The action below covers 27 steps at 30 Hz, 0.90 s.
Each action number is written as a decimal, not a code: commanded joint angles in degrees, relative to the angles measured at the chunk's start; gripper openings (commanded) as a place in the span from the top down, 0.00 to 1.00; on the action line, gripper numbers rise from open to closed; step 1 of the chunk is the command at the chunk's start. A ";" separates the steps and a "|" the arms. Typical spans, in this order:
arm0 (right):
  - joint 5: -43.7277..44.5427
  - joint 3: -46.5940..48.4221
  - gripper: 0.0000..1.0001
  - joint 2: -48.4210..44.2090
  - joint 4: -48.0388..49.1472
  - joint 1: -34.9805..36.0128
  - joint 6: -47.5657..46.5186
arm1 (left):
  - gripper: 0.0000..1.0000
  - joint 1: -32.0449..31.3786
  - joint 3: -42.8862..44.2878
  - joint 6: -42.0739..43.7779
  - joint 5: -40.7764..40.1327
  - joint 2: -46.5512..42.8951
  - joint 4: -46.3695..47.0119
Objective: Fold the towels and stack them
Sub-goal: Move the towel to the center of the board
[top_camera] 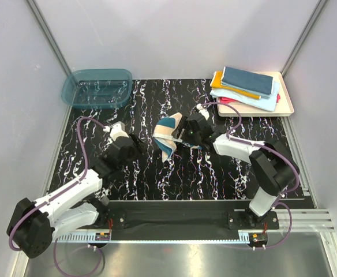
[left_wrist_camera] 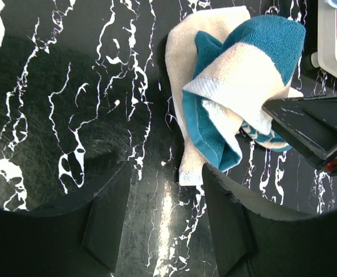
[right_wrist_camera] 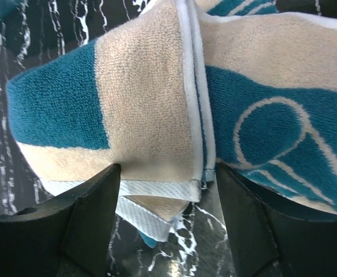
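The black, white-veined bench (top_camera: 157, 179) carries a translucent teal basin (top_camera: 97, 86) at its far left corner and a cream tray (top_camera: 287, 107) at its far right. On the tray lie the folded towels (top_camera: 246, 83), stacked, a dark blue one uppermost. The dark teal towel (top_camera: 168, 135), cream-bordered, is mid-bench, part lying flat and part bunched upward. The right hand (top_camera: 179, 135) is clamped on its thick fold. The left hand (left_wrist_camera: 165, 196) sits just beside the towel, fingers apart, holding nothing.
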 commanded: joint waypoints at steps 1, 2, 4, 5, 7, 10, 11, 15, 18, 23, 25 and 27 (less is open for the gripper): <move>-1.49 0.29 0.26 1.07 6.42 0.41 4.55 | 0.43 1.22 -0.83 1.31 2.26 -1.78 0.08; -1.58 -0.06 0.27 1.08 6.68 0.58 5.69 | 0.43 1.31 -0.92 1.49 2.26 -2.21 -0.27; -1.06 -1.11 0.28 0.90 7.30 0.58 6.83 | 0.43 1.84 -1.36 1.66 2.43 -2.66 -0.27; -0.97 -1.55 0.28 0.81 7.30 0.58 7.62 | 0.43 2.10 -1.36 1.75 2.61 -2.83 -0.19; -0.88 -2.43 0.28 0.46 7.74 0.58 8.33 | 0.43 2.63 -1.45 1.93 2.87 -3.10 -0.36; -0.70 -4.98 0.28 -0.42 10.02 0.50 10.26 | 0.43 3.07 -1.54 2.02 3.31 -2.83 0.08; -0.88 -5.86 0.28 -0.59 10.55 0.58 11.05 | 0.43 3.07 -1.54 2.02 3.40 -2.57 0.25; -3.07 -7.27 0.28 -1.65 12.13 0.67 13.69 | 0.43 3.16 -1.54 1.84 4.10 -1.52 1.04; -2.20 -9.20 0.28 -3.31 13.19 1.20 14.84 | 0.44 3.16 -1.54 1.93 4.37 -0.81 1.40; -1.32 -11.05 0.28 -5.78 13.89 1.20 16.24 | 0.44 3.16 -1.98 1.67 4.63 -0.20 2.01; -1.14 -10.96 0.28 -5.43 14.77 1.20 16.51 | 0.44 3.16 -2.06 1.67 4.72 -0.02 2.36; -0.79 -10.35 0.28 -4.73 15.30 1.20 16.77 | 0.44 3.25 -2.15 1.58 4.98 0.24 2.54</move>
